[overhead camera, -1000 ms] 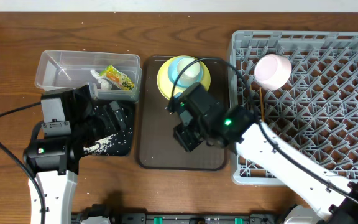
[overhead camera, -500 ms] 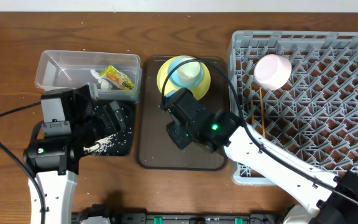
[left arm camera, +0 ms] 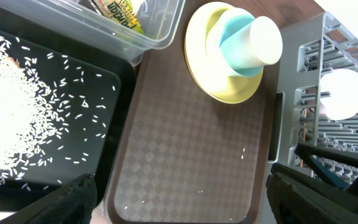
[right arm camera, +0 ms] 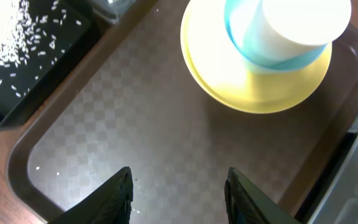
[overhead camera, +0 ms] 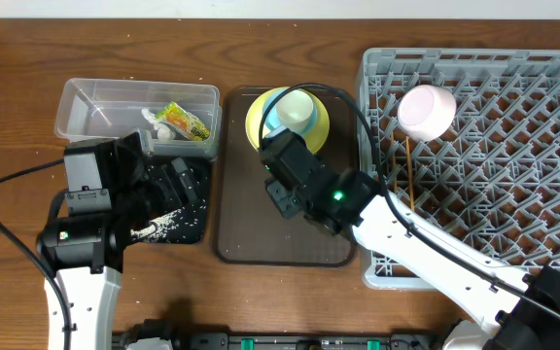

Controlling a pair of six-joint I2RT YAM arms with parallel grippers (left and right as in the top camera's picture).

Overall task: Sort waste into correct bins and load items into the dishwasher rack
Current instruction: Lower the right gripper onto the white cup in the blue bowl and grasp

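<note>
Over the brown tray, right gripper empty, yellow-green plate just ahead

left arm: white lower link, black upper housing, boxy black camera block on top, green LED lower left | right arm: long white link, black wrist housing, green light mid-frame | black cable loops off each arm | fingers: matte black, blunt, plain
</note>
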